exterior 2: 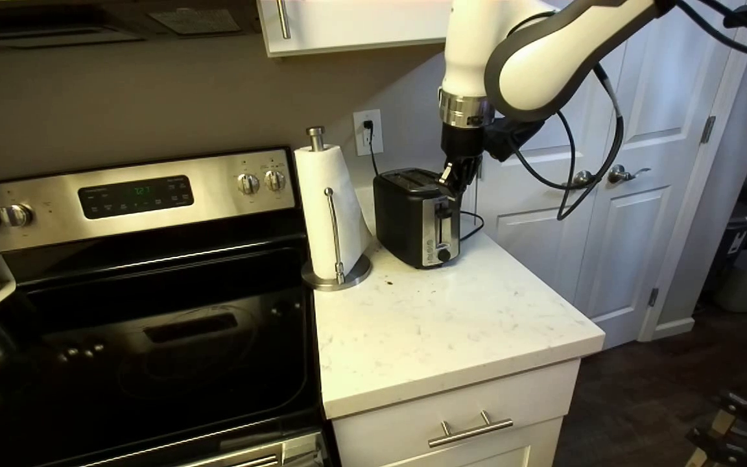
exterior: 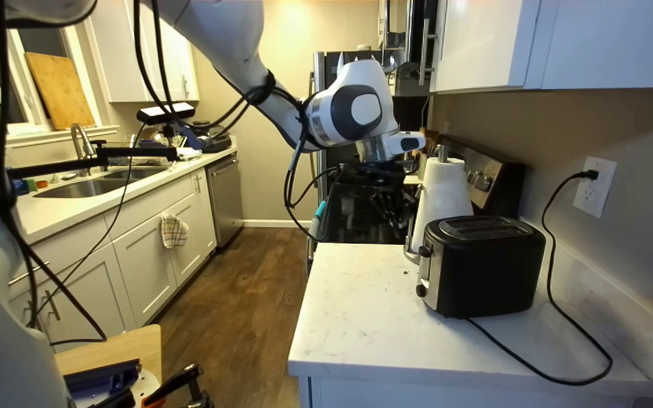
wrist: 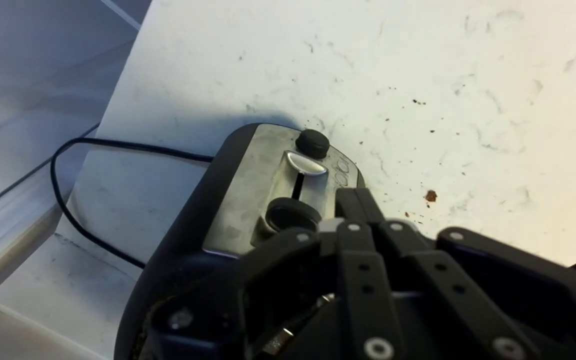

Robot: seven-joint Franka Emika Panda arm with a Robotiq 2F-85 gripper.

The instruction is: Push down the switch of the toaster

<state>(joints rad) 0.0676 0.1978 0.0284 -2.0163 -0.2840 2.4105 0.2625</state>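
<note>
The black toaster [exterior 2: 399, 220] stands upright on the white table [exterior 2: 464, 337], near the paper towel roll [exterior 2: 328, 214]. The hand [wrist: 360, 200] is clenched, its fingers [wrist: 349, 207] together, pointing down at the end of the toaster with the controls. In the wrist view they appear just beside the black switch [wrist: 293, 215], which sits high in its slot [wrist: 298, 186], above the dial [wrist: 313, 144]; whether they touch it, I cannot tell. A cord [exterior: 573, 383] runs from the toaster to the wall outlet [exterior: 594, 190]
</note>
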